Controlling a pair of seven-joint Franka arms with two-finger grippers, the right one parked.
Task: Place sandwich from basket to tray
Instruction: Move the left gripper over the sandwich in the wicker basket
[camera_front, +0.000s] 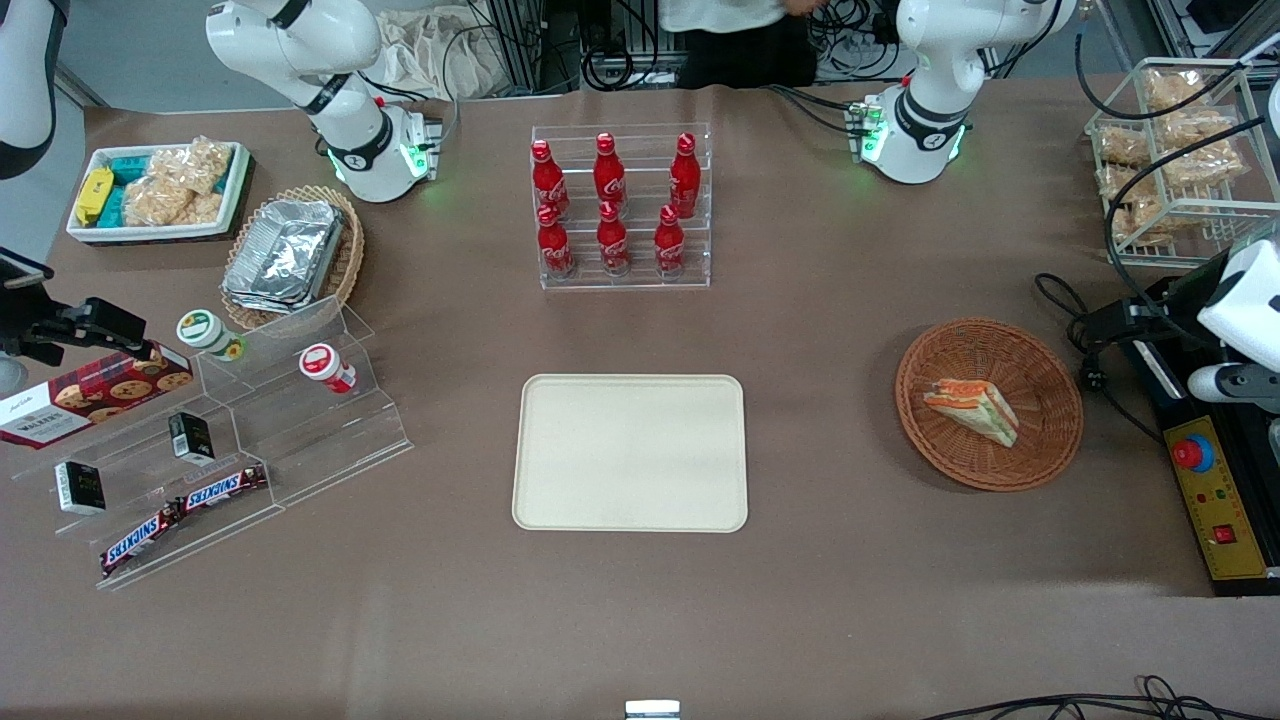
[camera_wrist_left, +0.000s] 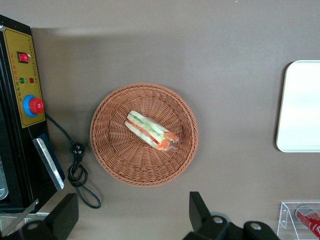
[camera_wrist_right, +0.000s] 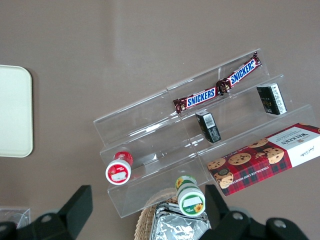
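The sandwich (camera_front: 972, 408) (camera_wrist_left: 151, 130), a wrapped wedge with orange and green filling, lies in the round reddish-brown basket (camera_front: 1040, 440) (camera_wrist_left: 112, 150) toward the working arm's end of the table. The cream tray (camera_front: 630, 452) (camera_wrist_left: 302, 107) lies bare in the middle of the table, beside the basket. My gripper (camera_wrist_left: 134, 215) hangs well above the table, open with nothing between its fingers (camera_wrist_left: 200, 212). It hovers just past the basket's rim, farther from the front camera than the sandwich.
A black and yellow control box (camera_front: 1215, 500) (camera_wrist_left: 20, 75) with a red button and a looped cable (camera_wrist_left: 77, 172) sits beside the basket at the table's end. A rack of red bottles (camera_front: 620, 205) stands farther back than the tray. Acrylic snack shelves (camera_front: 230, 440) stand toward the parked arm's end.
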